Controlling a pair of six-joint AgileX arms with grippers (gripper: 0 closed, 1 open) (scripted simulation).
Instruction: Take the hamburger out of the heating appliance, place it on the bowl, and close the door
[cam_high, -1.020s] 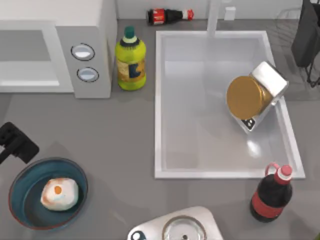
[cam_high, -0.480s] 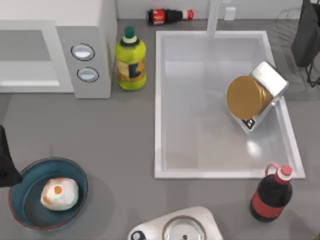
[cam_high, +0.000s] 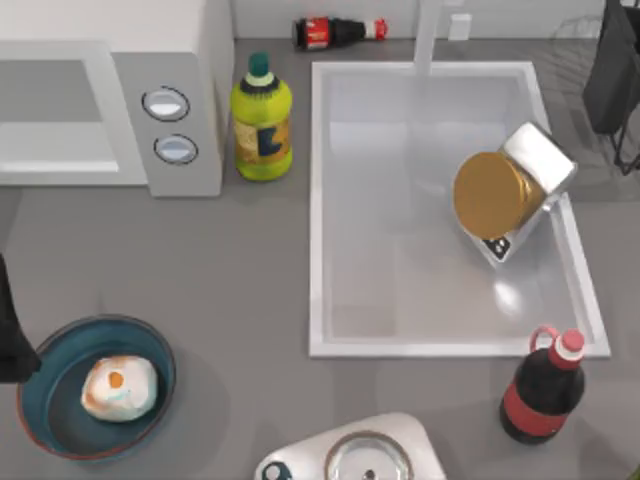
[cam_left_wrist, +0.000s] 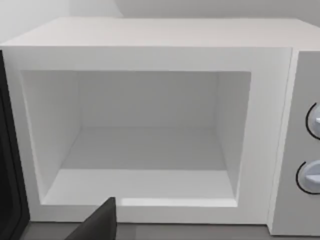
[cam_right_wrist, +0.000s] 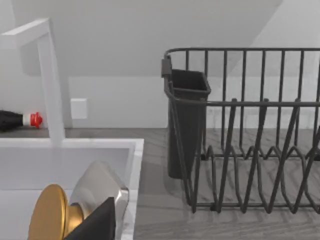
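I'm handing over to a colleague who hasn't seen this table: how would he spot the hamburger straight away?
Start from the white microwave at the back left of the table and come straight toward the front edge to the dark-blue bowl. The hamburger lies inside it: a small whitish bun-like lump with orange-brown patches, far smaller than the bowl, and unlike the gold round lid over in the sink.

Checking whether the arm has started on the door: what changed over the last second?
The left gripper drew back from beside the bowl toward the table's left edge, then barely moved. The hamburger stayed in the bowl; the microwave cavity is still open and empty. The right arm stayed parked.
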